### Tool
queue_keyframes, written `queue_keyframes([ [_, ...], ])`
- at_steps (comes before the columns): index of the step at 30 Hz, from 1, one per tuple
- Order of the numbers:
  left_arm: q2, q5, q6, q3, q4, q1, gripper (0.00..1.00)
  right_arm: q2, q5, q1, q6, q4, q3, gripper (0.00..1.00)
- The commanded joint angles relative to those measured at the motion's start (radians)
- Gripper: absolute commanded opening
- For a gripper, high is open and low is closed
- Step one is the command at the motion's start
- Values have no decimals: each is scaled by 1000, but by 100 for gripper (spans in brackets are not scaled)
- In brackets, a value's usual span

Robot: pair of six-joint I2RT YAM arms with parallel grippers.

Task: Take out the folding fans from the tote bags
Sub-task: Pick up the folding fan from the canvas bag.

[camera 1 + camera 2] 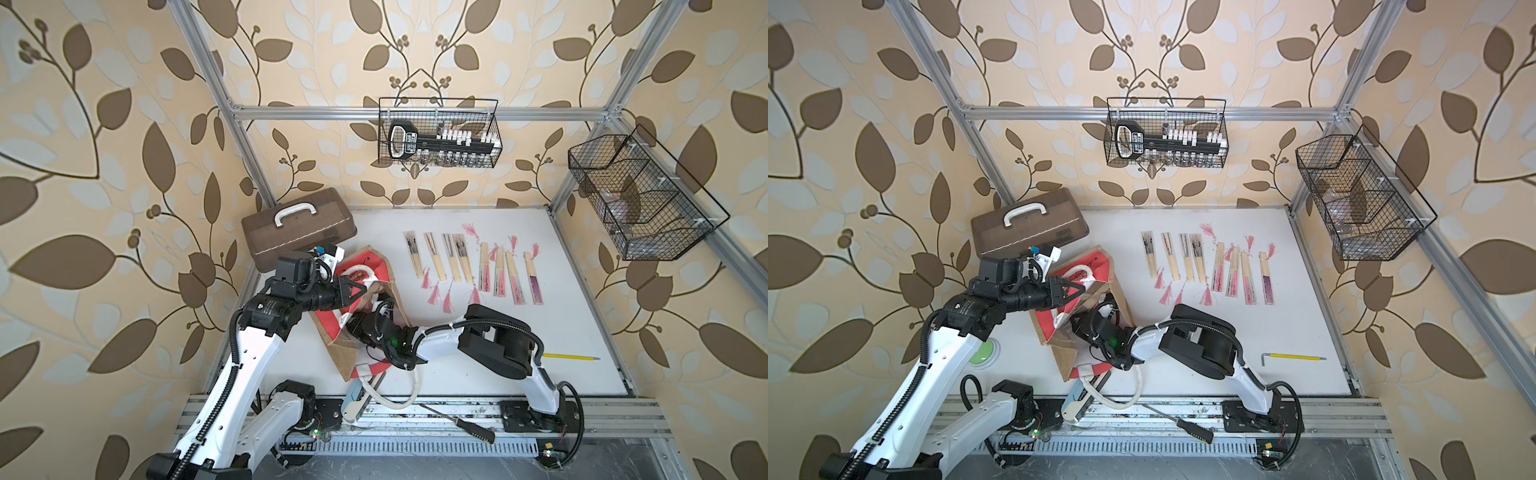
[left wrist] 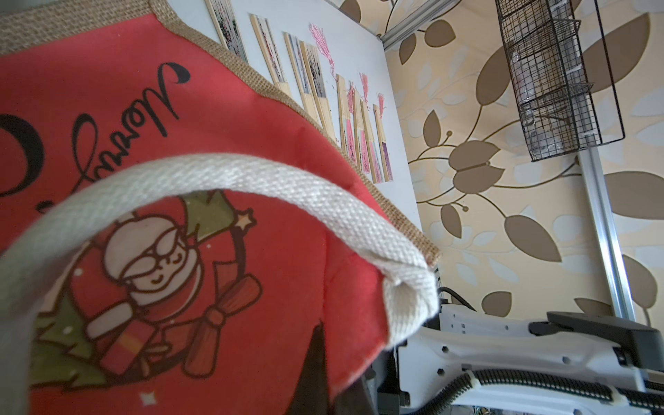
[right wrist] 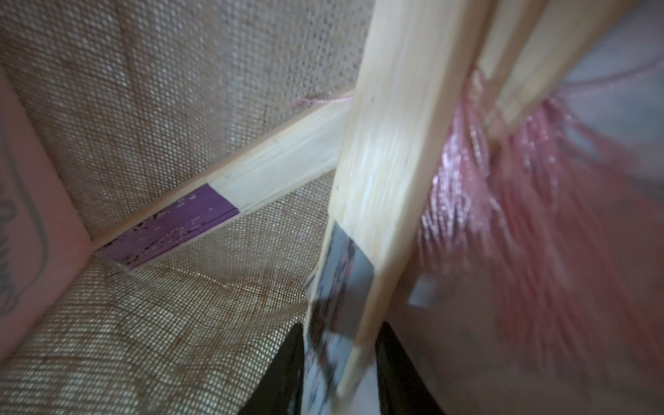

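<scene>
The tote bag (image 1: 345, 353) (image 1: 1067, 357), brown jute with red panels, lies open at the table's left. My left gripper (image 1: 359, 291) (image 2: 323, 341) is shut on its red printed panel (image 2: 215, 125) beside a white handle (image 2: 251, 176), holding the mouth up. The right gripper (image 3: 339, 373) reaches inside the bag. Its fingers (image 3: 284, 373) are closing around a folding fan (image 3: 377, 179) with grey printed paper. Another fan (image 3: 169, 222), purple, lies against the mesh lining, next to a pink tassel (image 3: 503, 215). Several fans (image 1: 469, 266) (image 1: 1204, 266) (image 2: 323, 90) lie in a row on the white table.
A brown plastic case (image 1: 297, 232) stands behind the bag. A light-blue tool (image 1: 353, 403) and a black-handled screwdriver (image 1: 461, 422) lie at the front rail. A yellow hex key (image 1: 571, 356) lies at the right. Wire baskets (image 1: 438, 133) (image 1: 640, 195) hang on the frame.
</scene>
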Motion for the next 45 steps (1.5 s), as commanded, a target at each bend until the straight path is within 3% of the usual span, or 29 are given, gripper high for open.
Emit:
queue_keyframes([
  [1, -24, 34, 21, 24, 7, 7, 0, 30, -26, -5, 11, 28, 25, 30],
  [14, -27, 17, 22, 26, -6, 7, 0, 34, -36, 1, -7, 26, 42, 12],
  [32, -25, -84, 30, 53, -42, 7, 0, -174, 25, 34, -119, -5, -58, 11],
  [45, -42, -96, 14, 26, -8, 7, 0, -302, 34, 37, -199, -56, -166, 11],
])
